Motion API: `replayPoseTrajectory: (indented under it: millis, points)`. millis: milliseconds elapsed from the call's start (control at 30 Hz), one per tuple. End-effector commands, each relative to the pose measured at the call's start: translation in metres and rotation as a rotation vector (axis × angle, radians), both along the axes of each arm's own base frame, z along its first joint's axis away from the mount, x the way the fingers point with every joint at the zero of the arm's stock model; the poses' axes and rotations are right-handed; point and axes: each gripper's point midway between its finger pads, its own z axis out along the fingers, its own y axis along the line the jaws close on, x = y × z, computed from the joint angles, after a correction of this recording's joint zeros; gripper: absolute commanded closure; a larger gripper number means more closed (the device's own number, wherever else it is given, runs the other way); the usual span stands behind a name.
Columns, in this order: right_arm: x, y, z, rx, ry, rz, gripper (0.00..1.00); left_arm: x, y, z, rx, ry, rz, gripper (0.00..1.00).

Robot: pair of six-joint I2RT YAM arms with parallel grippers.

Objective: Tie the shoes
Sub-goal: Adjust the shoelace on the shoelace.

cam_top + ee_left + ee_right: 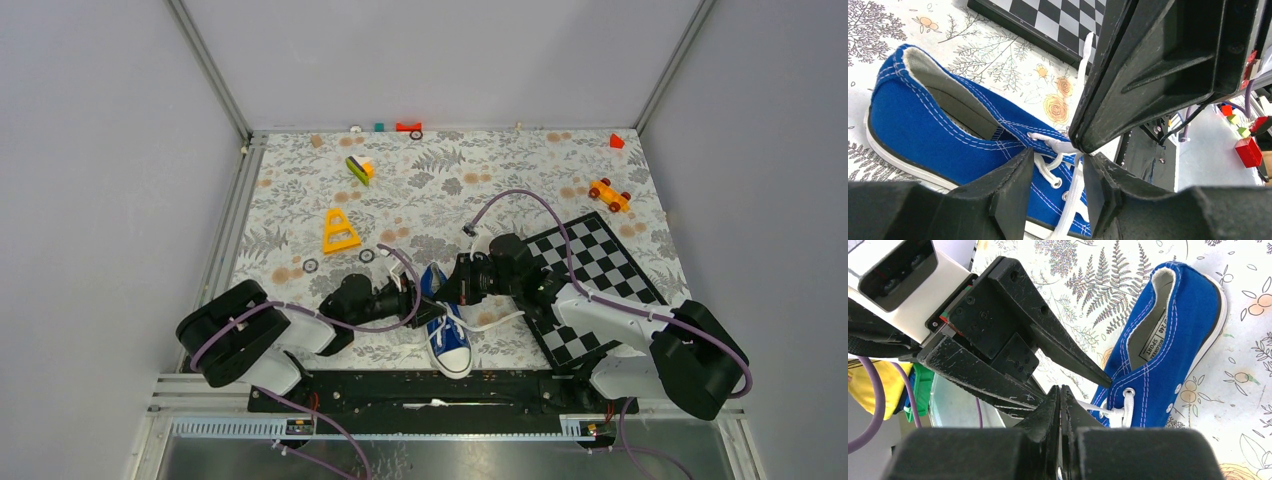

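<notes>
Sneaker (449, 340): blue canvas with a white sole and toe cap. It sits upright on the floral tabletop (300, 200) near the front edge, between the two arms. Its toe points toward the arm bases and its heel points away.
Laces (497, 320): white and untied. One loose end trails off to the right of the shoe across the cloth toward the checkered board (600, 270). Another strand rises from the upper eyelets.
Left pincer (1058, 156): reaches in from the left, low over the shoe's lacing. Its jaws stand partly apart, and a lace strand hangs down through the gap without either finger pressing on it.
Right pincer (1060, 390): comes in from the right and meets the left one above the eyelets. Its fingers are pressed together, with a bit of white lace pinched at their tip and running taut to the top eyelet.
Board: flat on the cloth just right of the shoe, partly under the right arm.
Other things: a yellow triangle (340, 232) and an orange toy car (609, 194) lie farther back, well apart from the shoe.
</notes>
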Motion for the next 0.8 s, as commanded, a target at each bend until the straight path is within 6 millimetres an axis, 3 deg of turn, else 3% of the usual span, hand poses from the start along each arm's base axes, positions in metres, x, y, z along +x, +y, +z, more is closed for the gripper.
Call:
replayPoseTrajectory:
  millis: [0, 400, 767]
  points:
    - [0.008, 0.011, 0.027, 0.066, -0.05, 0.011, 1.0, 0.005, 0.0, 0.028, -0.082, -0.096, 0.026, 0.55]
    - [0.008, 0.012, 0.026, 0.07, -0.041, 0.014, 1.0, -0.003, -0.009, 0.032, -0.095, -0.117, -0.022, 0.55]
    - [0.007, 0.012, 0.026, 0.069, -0.039, 0.015, 1.0, -0.007, -0.011, 0.029, -0.086, -0.11, -0.048, 0.68]
